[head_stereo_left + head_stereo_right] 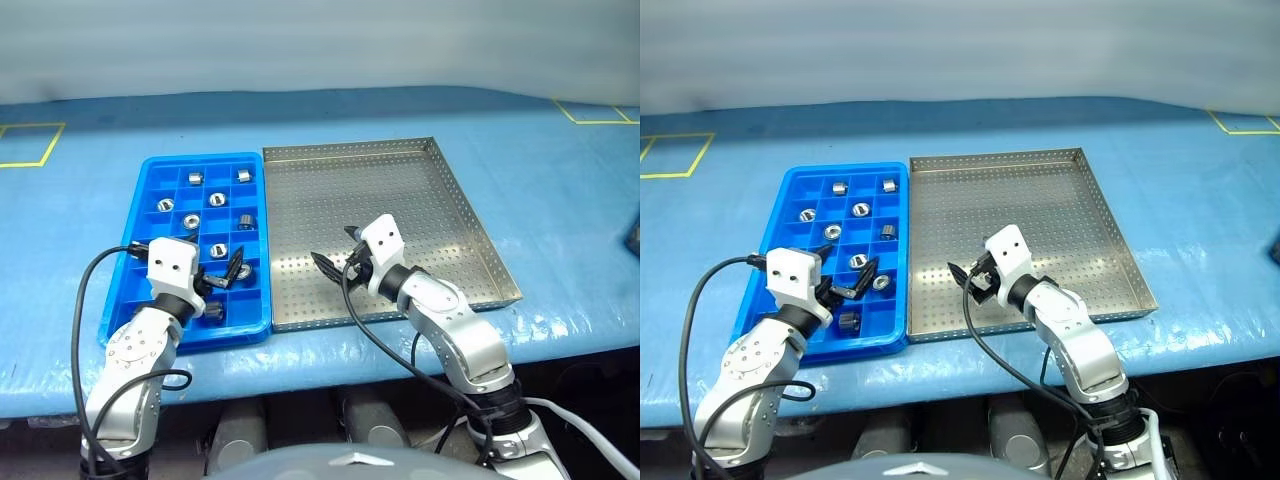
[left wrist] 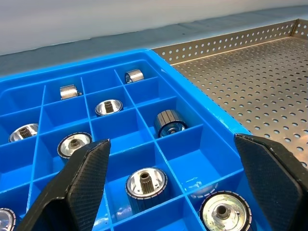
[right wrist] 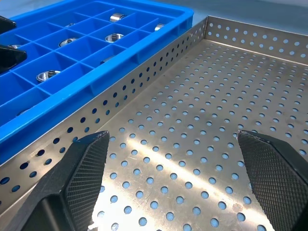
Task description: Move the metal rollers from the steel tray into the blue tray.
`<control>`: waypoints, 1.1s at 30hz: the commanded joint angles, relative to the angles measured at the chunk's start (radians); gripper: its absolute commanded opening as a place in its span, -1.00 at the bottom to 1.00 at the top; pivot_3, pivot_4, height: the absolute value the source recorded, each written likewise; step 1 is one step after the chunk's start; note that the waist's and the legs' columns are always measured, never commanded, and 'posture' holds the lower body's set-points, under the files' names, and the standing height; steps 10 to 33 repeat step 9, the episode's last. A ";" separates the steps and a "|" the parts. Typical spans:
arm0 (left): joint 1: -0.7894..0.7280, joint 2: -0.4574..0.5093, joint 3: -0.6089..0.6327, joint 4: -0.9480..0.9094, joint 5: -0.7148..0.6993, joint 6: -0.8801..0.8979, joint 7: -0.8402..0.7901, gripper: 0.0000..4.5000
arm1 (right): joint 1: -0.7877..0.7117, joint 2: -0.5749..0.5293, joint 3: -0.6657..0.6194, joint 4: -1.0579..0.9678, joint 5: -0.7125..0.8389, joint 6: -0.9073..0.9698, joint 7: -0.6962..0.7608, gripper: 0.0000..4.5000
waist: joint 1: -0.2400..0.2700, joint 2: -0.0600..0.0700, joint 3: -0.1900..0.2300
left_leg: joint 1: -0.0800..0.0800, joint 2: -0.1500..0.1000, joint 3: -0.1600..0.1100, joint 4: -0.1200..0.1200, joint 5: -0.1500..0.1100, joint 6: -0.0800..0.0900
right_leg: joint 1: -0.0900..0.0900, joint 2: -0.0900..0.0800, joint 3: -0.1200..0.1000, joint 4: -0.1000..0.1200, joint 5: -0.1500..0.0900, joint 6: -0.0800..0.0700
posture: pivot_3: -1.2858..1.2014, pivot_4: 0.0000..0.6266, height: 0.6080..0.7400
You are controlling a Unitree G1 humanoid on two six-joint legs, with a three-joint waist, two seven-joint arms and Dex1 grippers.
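Note:
The steel tray (image 1: 400,210) lies on the table with its perforated base bare. Against its left side sits the blue tray (image 1: 200,159), and several metal rollers (image 1: 215,198) rest in separate compartments of its grid. My left gripper (image 1: 187,257) hovers open over the near end of the blue tray, with nothing between its fingers (image 2: 86,168). A roller (image 2: 146,182) lies in the compartment just ahead of it. My right gripper (image 1: 338,250) stands open and empty just above the near left part of the steel tray (image 3: 216,86), beside the blue tray's wall (image 3: 120,67).
A blue cover spreads over the table, with yellow tape marks at the far left (image 1: 30,145) and far right (image 1: 600,112). A dark object (image 1: 635,235) sits at the right edge. The table's front edge runs close in front of both trays.

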 commanded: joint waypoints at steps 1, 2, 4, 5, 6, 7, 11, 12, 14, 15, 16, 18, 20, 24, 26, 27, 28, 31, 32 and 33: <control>-0.003 0.007 -0.003 -0.017 -0.001 -0.020 -0.005 0.99 | -0.011 0.004 -0.007 -0.018 -0.001 -0.016 0.003 1.00 | 0.000 0.000 0.000 | 0.000 0.000 0.000 0.000 0.000 0.000 | 0.000 0.000 0.000 0.000 0.000 0.000 | 0.01 -0.52 1.00; -0.002 0.007 -0.003 -0.018 -0.002 -0.020 -0.005 0.99 | -0.011 0.004 -0.006 -0.018 -0.001 -0.016 0.003 1.00 | 0.000 0.000 0.000 | 0.000 0.000 0.000 0.000 0.000 0.000 | 0.000 0.000 0.000 0.000 0.000 0.000 | 0.01 -0.52 1.00; -0.001 0.007 -0.003 -0.019 -0.004 -0.020 -0.006 0.99 | -0.010 0.004 -0.006 -0.019 -0.002 -0.016 0.003 1.00 | 0.000 0.000 0.000 | 0.000 0.000 0.000 0.000 0.000 0.000 | 0.000 0.000 0.000 0.000 0.000 0.000 | 0.01 -0.52 1.00; -0.001 0.008 -0.003 -0.018 -0.004 -0.020 -0.007 0.99 | -0.010 0.004 -0.005 -0.018 -0.004 -0.017 0.002 1.00 | 0.000 0.000 0.000 | 0.000 0.000 0.000 0.000 0.000 0.000 | 0.000 0.000 0.000 0.000 0.000 0.000 | 0.00 -0.52 1.00; 0.000 0.008 -0.004 -0.017 -0.004 -0.020 -0.008 0.99 | -0.009 0.004 -0.004 -0.016 -0.005 -0.018 0.001 1.00 | 0.000 0.000 0.000 | 0.000 0.000 0.000 0.000 0.000 0.000 | 0.000 0.000 0.000 0.000 0.000 0.000 | 0.00 -0.52 1.00; -0.001 0.008 -0.005 -0.015 -0.004 -0.019 -0.009 0.99 | -0.010 0.005 -0.004 -0.015 -0.007 -0.019 0.001 1.00 | 0.000 0.000 0.000 | 0.000 0.000 0.000 0.000 0.000 0.000 | 0.000 0.000 0.000 0.000 0.000 0.000 | 0.00 -0.52 1.00; -0.002 0.008 -0.007 -0.015 -0.005 -0.019 -0.011 0.99 | -0.008 0.006 -0.004 -0.017 -0.008 -0.019 0.000 1.00 | 0.000 0.000 0.000 | 0.000 0.000 0.000 0.000 0.000 0.000 | 0.000 0.000 0.000 0.000 0.000 0.000 | 0.00 -0.52 1.00; -0.002 0.008 -0.007 -0.015 -0.005 -0.019 -0.011 0.99 | -0.008 0.006 -0.004 -0.017 -0.008 -0.019 0.000 1.00 | 0.000 0.000 0.000 | 0.000 0.000 0.000 0.000 0.000 0.000 | 0.000 0.000 0.000 0.000 0.000 0.000 | 0.00 -0.52 1.00; -0.002 0.008 -0.007 -0.015 -0.005 -0.019 -0.011 0.99 | -0.008 0.006 -0.004 -0.017 -0.008 -0.019 0.000 1.00 | 0.000 0.000 0.000 | 0.000 0.000 0.000 0.000 0.000 0.000 | 0.000 0.000 0.000 0.000 0.000 0.000 | 0.00 -0.52 1.00; -0.002 0.008 -0.007 -0.015 -0.005 -0.019 -0.011 0.99 | -0.008 0.006 -0.004 -0.017 -0.008 -0.019 0.000 1.00 | 0.000 0.000 0.000 | 0.000 0.000 0.000 0.000 0.000 0.000 | 0.000 0.000 0.000 0.000 0.000 0.000 | 0.00 -0.52 1.00; -0.002 0.008 -0.007 -0.015 -0.005 -0.019 -0.011 0.99 | -0.008 0.006 -0.004 -0.017 -0.008 -0.019 0.000 1.00 | 0.000 0.000 0.000 | 0.000 0.000 0.000 0.000 0.000 0.000 | 0.000 0.000 0.000 0.000 0.000 0.000 | 0.00 -0.52 1.00; -0.002 0.008 -0.007 -0.015 -0.005 -0.019 -0.011 0.99 | -0.008 0.006 -0.004 -0.017 -0.008 -0.019 0.000 1.00 | 0.000 0.000 0.000 | 0.000 0.000 0.000 0.000 0.000 0.000 | 0.000 0.000 0.000 0.000 0.000 0.000 | 0.00 -0.52 1.00; -0.002 0.008 -0.007 -0.015 -0.005 -0.019 -0.011 0.99 | -0.008 0.006 -0.004 -0.017 -0.008 -0.019 0.000 1.00 | 0.000 0.000 0.000 | 0.000 0.000 0.000 0.000 0.000 0.000 | 0.000 0.000 0.000 0.000 0.000 0.000 | 0.00 -0.52 1.00; -0.002 0.008 -0.007 -0.015 -0.005 -0.019 -0.011 0.99 | -0.008 0.006 -0.004 -0.017 -0.008 -0.019 0.000 1.00 | 0.000 0.000 0.000 | 0.000 0.000 0.000 0.000 0.000 0.000 | 0.000 0.000 0.000 0.000 0.000 0.000 | 0.00 -0.52 1.00; -0.002 0.008 -0.007 -0.015 -0.005 -0.019 -0.011 0.99 | -0.008 0.006 -0.004 -0.017 -0.008 -0.019 0.000 1.00 | 0.000 0.000 0.000 | 0.000 0.000 0.000 0.000 0.000 0.000 | 0.000 0.000 0.000 0.000 0.000 0.000 | 0.00 -0.52 1.00; -0.002 0.008 -0.007 -0.015 -0.005 -0.019 -0.011 0.99 | -0.008 0.006 -0.004 -0.017 -0.008 -0.019 0.000 1.00 | 0.000 0.000 0.000 | 0.000 0.000 0.000 0.000 0.000 0.000 | 0.000 0.000 0.000 0.000 0.000 0.000 | 0.00 -0.52 1.00; -0.002 0.008 -0.007 -0.015 -0.005 -0.019 -0.011 0.99 | -0.008 0.006 -0.004 -0.017 -0.008 -0.019 0.000 1.00 | 0.000 0.000 0.000 | 0.000 0.000 0.000 0.000 0.000 0.000 | 0.000 0.000 0.000 0.000 0.000 0.000 | 0.00 -0.52 1.00; -0.002 0.008 -0.007 -0.015 -0.005 -0.019 -0.011 0.99 | -0.008 0.006 -0.004 -0.017 -0.008 -0.019 0.000 1.00 | 0.000 0.000 0.000 | 0.000 0.000 0.000 0.000 0.000 0.000 | 0.000 0.000 0.000 0.000 0.000 0.000 | 0.00 -0.52 1.00; -0.002 0.008 -0.007 -0.015 -0.005 -0.019 -0.011 0.99 | -0.008 0.006 -0.004 -0.017 -0.008 -0.019 0.000 1.00 | 0.000 0.000 0.000 | 0.000 0.000 0.000 0.000 0.000 0.000 | 0.000 0.000 0.000 0.000 0.000 0.000 | 0.00 -0.52 1.00; -0.002 0.008 -0.007 -0.015 -0.005 -0.019 -0.011 0.99 | -0.008 0.006 -0.004 -0.017 -0.008 -0.019 0.000 1.00 | 0.000 0.000 0.000 | 0.000 0.000 0.000 0.000 0.000 0.000 | 0.000 0.000 0.000 0.000 0.000 0.000 | 0.00 -0.52 1.00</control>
